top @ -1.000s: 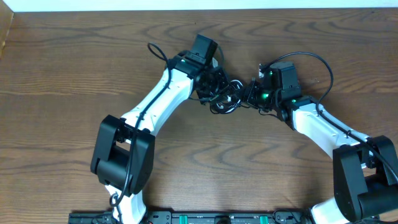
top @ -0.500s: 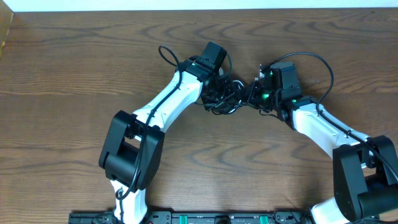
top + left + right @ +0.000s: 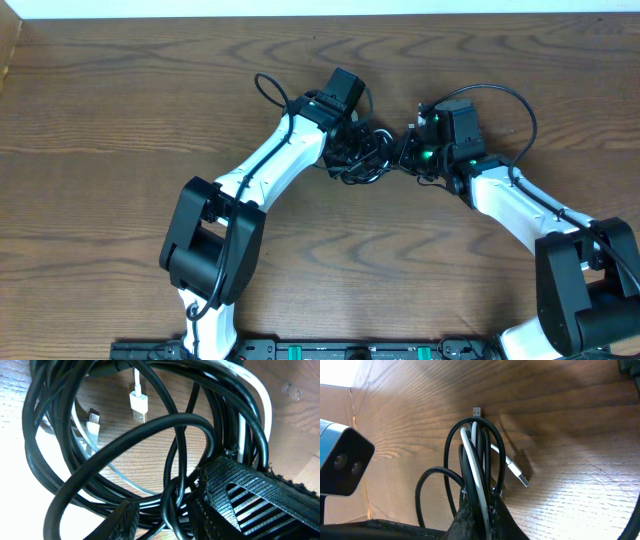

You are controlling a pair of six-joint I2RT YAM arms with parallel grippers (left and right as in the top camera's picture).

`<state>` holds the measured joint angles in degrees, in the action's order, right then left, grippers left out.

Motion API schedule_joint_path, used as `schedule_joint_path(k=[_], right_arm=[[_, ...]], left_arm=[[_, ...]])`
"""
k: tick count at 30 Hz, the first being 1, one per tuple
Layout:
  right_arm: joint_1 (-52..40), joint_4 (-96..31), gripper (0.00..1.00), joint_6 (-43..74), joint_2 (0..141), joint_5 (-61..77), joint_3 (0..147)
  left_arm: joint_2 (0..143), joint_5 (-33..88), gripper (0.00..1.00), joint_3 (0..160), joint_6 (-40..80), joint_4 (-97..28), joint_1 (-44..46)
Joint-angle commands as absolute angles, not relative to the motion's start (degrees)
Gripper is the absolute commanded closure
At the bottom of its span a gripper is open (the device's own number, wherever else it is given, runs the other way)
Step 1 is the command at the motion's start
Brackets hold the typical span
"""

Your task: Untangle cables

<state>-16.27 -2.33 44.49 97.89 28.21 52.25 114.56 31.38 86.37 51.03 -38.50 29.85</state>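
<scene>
The bench (image 3: 100,200) is bare and wide on the left side, along the far edge, and in front between the two arms. The narrow place is the middle: there the cables (image 3: 362,155) lie as a dense knot between the left gripper (image 3: 352,147) and the right gripper (image 3: 405,155), which stand near each other. Black loops cross between the left fingers (image 3: 240,500) and fill the way ahead

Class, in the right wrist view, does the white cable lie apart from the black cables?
No, the white cable runs inside the bundle of black cables pinched in the right claw.
</scene>
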Motion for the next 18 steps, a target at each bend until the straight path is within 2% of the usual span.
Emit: schedule_joint_path(k=[1,9,18], right_arm=[[-16.23,-1.74,0.99,45.21,97.43,29.95,52.75],[-16.23,-1.74,0.99,45.89,97.43,30.52,52.75],[-16.16,-1.74,0.99,46.26,97.43,30.81,52.75]], left_arm=[[115.77,30.41,0.60,85.58,56.73,-38.24,30.30],[115.77,32.95,0.61,85.58,63.37,-37.67,30.30],[115.77,38.59,0.81,85.60,63.31,-33.06,30.22]])
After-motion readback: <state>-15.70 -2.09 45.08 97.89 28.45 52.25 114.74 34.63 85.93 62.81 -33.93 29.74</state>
